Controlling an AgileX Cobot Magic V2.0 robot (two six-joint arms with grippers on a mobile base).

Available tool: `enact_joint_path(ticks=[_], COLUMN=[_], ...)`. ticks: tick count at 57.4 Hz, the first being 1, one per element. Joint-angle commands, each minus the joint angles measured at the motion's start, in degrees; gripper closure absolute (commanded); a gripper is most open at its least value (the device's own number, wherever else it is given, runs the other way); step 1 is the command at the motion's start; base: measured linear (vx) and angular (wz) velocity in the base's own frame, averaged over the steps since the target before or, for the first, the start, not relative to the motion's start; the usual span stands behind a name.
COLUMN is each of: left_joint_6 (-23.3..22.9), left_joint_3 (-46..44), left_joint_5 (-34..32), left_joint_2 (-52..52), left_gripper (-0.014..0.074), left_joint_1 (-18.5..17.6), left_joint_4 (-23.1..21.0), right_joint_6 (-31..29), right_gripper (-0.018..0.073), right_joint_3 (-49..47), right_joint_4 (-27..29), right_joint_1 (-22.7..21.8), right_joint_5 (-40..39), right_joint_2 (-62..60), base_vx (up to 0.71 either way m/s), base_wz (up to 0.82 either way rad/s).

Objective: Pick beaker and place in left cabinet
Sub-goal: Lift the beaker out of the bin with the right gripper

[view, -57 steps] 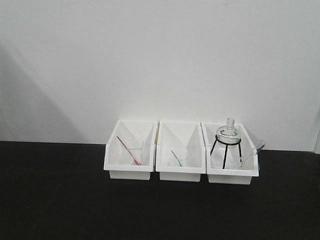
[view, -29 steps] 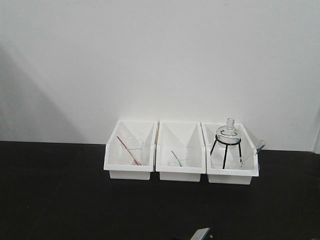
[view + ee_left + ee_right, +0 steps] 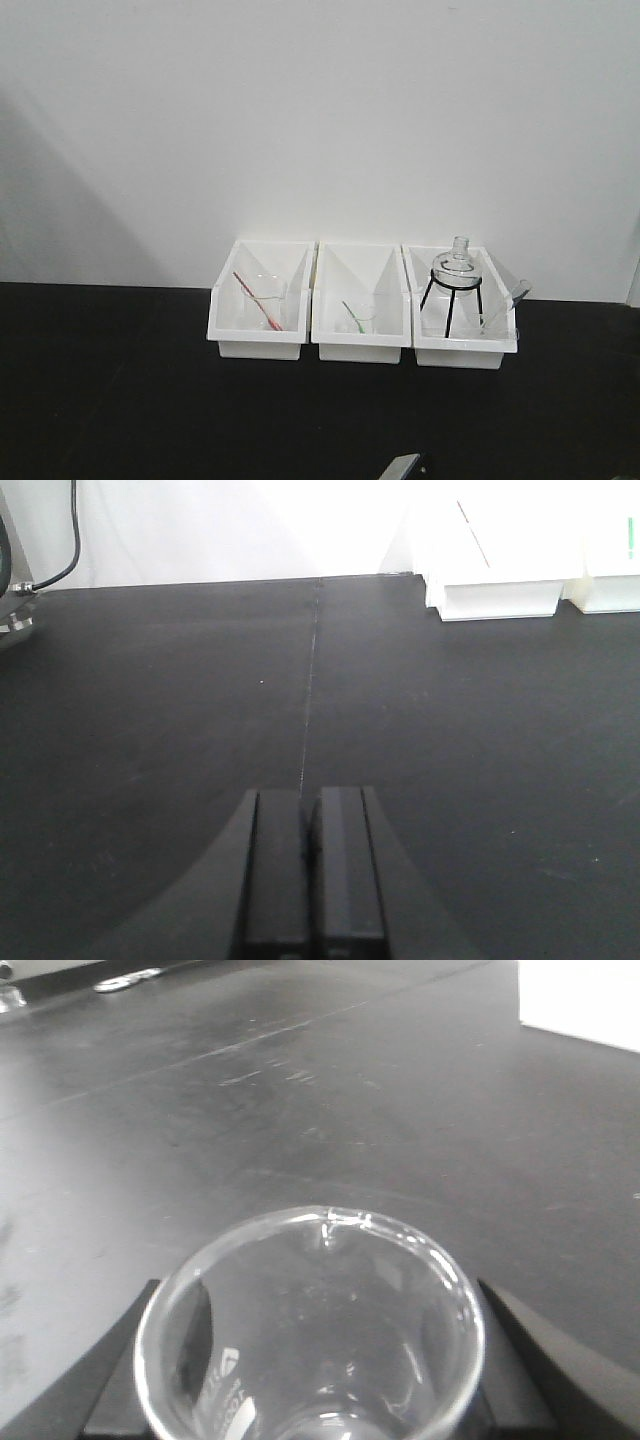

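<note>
Black table (image 3: 300,1080) stretches beneath a plain white wall (image 3: 320,120). In the right wrist view, the right pincer (image 3: 315,1370) is grasping the beaker (image 3: 310,1300), a small clear glass vessel seen from above. Its round flared rim faces the camera, with a small pouring lip on the far side and faint white print low on the left. Black fingers (image 3: 540,1370) press against the glass on both sides. Whether its base touches the table cannot be told (the bottom lies out of frame).

In the left wrist view, the left pincer (image 3: 310,870) is clenched on nothing, its two black fingers flat together above the table. A thin seam (image 3: 310,680) runs away from it.

Farther off, in the front view, three white bins stand side by side against the wall. The left bin (image 3: 258,347) holds a clear glass with a red rod (image 3: 268,298) leaning in it. The middle bin (image 3: 360,352) holds a smaller glass (image 3: 358,320) with a green streak. In the right bin (image 3: 458,357), a round flask (image 3: 457,266) sits on a black wire stand (image 3: 448,318).
</note>
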Motion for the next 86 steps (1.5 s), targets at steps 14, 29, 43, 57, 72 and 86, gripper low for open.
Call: enact_joint_path(ticks=[14, 29, 43, 57, 72, 86], left_joint_6=[-0.2, -0.2, -0.2, -0.2, -0.2, -0.2], left_joint_3=[-0.54, -0.54, -0.54, -0.54, -0.54, -0.54], left_joint_5=[-4.76, -4.76, -4.76, -4.76, -4.76, -4.76], left_joint_2=[-0.99, -0.99, -0.99, -0.99, -0.99, -0.99], left_gripper=[0.0593, 0.0593, 0.0593, 0.0593, 0.0593, 0.0593], left_joint_1=[-0.04, -0.04, -0.04, -0.04, -0.04, -0.04], left_joint_4=[-0.11, -0.11, -0.11, -0.11, -0.11, -0.11], right_joint_6=[4.33, 12.7, 24.18, 31.45, 31.45, 31.45], right_gripper=[0.0283, 0.0283, 0.0292, 0.0335, 0.0333, 0.0333], right_joint_3=[-0.92, -1.53, -7.49, -9.57, -9.57, -9.57], right_joint_4=[-3.37, -3.97, -12.9, -17.39, -20.35, -20.35], right_joint_1=[0.07, 0.07, 0.07, 0.07, 0.07, 0.07], right_joint_5=[6.56, 17.88, 29.32, 33.32, 33.35, 33.35], right_joint_2=[-12.62, -28.43, -39.61, -42.7, -42.7, -42.7], base_vx=[0.0, 0.0, 0.0, 0.0, 0.0, 0.0], base_wz=[0.0, 0.0, 0.0, 0.0, 0.0, 0.0])
